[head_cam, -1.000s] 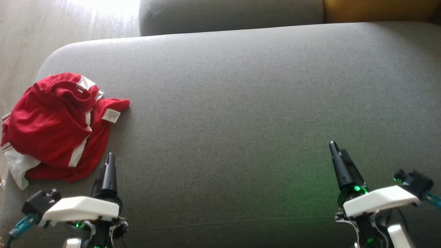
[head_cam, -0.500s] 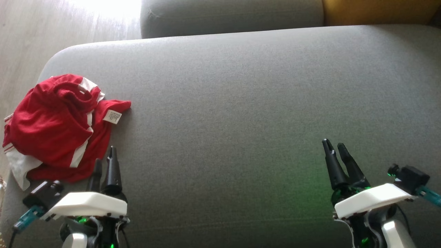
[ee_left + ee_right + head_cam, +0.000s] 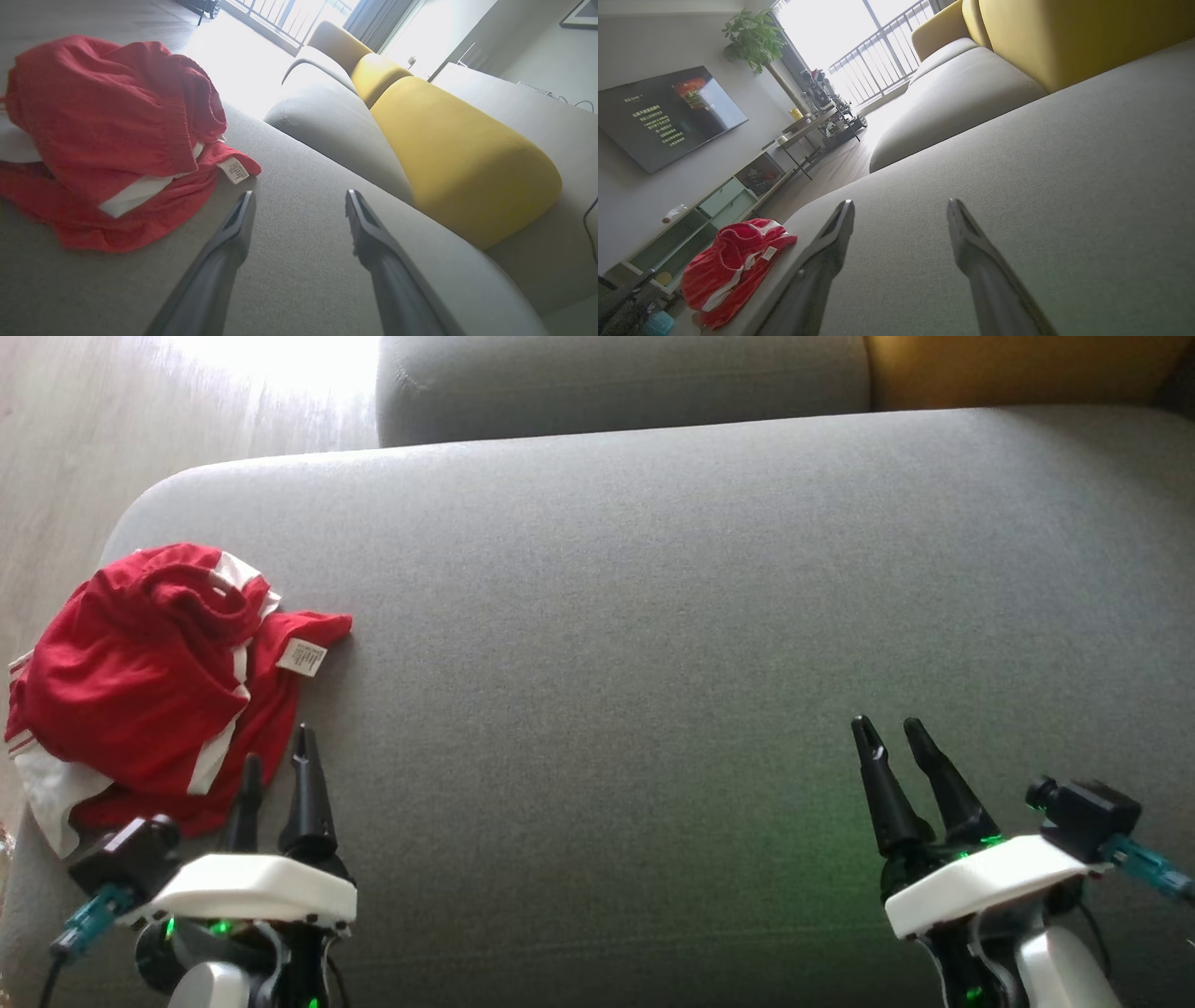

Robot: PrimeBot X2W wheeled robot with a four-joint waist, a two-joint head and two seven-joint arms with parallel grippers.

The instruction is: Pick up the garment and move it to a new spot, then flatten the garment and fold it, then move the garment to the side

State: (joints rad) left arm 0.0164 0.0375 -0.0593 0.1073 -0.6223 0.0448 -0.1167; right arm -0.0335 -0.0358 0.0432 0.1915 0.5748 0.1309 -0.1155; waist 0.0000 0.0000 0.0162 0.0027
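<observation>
Garment: red with white stripes, crumpled in a heap at the far left end of the grey seat cushion, white hem right at the cushion's edge. My left gripper sits just beside the heap's near side, jaws apart, empty. Right gripper is well apart to the right, jaws apart, empty. Risks: the heap is layered, so a pinch may catch one fold only. A leftward nudge could slide it off onto the floor.

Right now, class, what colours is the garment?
The garment is red with white stripes; head view.
</observation>
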